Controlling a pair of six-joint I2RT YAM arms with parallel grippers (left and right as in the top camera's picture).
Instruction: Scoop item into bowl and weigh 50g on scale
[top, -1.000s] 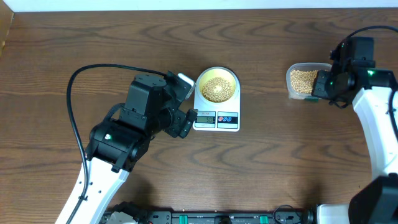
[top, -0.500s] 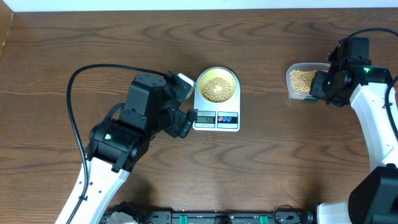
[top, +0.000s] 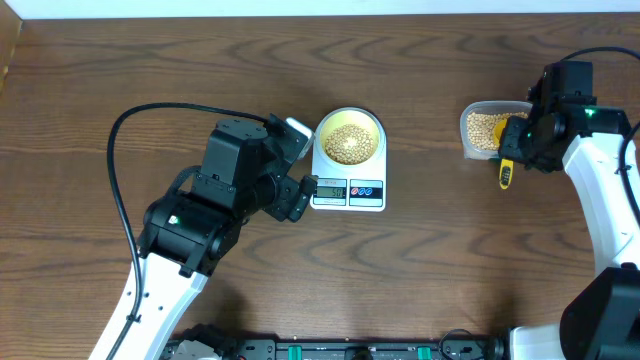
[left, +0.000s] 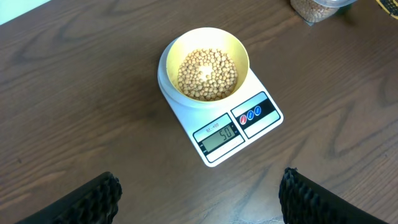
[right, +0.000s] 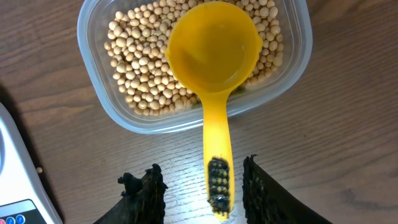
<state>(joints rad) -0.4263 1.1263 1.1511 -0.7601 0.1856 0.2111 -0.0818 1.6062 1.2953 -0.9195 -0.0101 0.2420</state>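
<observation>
Change, right gripper: Your right gripper (right: 200, 186) has parted its jaws since a second ago, when they were closed. They now stand apart on either side of the scoop (right: 211, 50) handle, with a gap showing on each side.
Change, scoop: In the overhead view the handle's end now shows below the right gripper. A second ago it was hidden there.
Change, left side: None. Your left arm, the bowl (left: 174, 53) and the scale (left: 231, 138) sit as they did before.
Scoop position: Its cup lies empty on the beans (right: 134, 56) in the tub (right: 99, 106). The handle runs out over the tub's near rim toward the table.
Right arm pose: The wrist hangs just beside the tub, at the right of the table, with the fingers pointing down over the handle's end.
Left arm pose: It reaches in from the lower left and stops just left of the scale. The camera looks down on the bowl.
Left gripper: The left gripper (left: 200, 198) is spread wide and holds nothing. Only its two fingertips show, at the lower corners of the wrist view.
Bowl: It stands on the scale's back half with a layer of beans inside.
Scale: It sits at the table's centre, well apart from the tub. You can read "50" on its display.
</observation>
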